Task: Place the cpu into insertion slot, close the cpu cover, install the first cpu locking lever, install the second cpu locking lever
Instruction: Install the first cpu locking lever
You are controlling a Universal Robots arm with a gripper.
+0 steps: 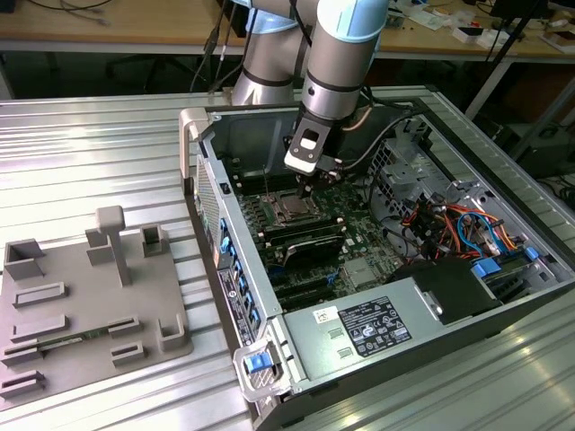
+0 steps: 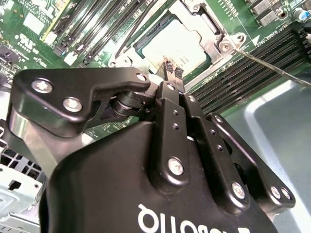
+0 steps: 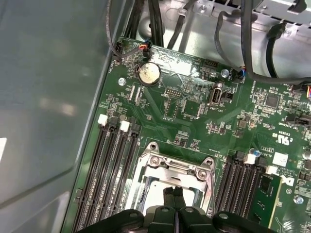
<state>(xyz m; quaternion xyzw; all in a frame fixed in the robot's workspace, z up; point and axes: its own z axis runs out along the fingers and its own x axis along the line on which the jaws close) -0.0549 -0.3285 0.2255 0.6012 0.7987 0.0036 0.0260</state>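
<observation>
— So, where is the small flat square cpu (image 2: 181, 44) with the silvery-grey metal top?

— It lies flat in the small square dark insertion slot (image 1: 292, 210). The slot is set into the green circuit board (image 3: 194, 126) inside the open grey computer case (image 1: 229, 260). The metal face of the cpu points up. It is square, so I can name no long axis. Its edges run parallel with the long black memory slots (image 3: 114, 179).

— And the square silvery metal cpu cover (image 3: 174, 167)?

— This frame plate appears to lie down over the cpu, and the metal top shows through its cut-out middle.

— What about the black two-finger gripper (image 2: 170, 73)?

— It hangs just above one edge of the cover. Its fingers (image 3: 168, 196) are pressed together side by side, without a gap, and I see nothing between them. I cannot tell if the tips touch the metal.

— How many of each thing?

— There is one cpu, one cover, one slot and one gripper. The memory slots stand in two groups, one on each side of the socket. One thin metal rod (image 2: 272, 68) (perhaps a lever wire) starts at a corner of the cover and runs slantwise across one group. There is also one round silver coin battery (image 3: 148, 74). In the exterior view, one grey moulded tray (image 1: 99, 314) lies on the ribbed metal table (image 1: 90, 135), to the exterior view's left of the case.
</observation>
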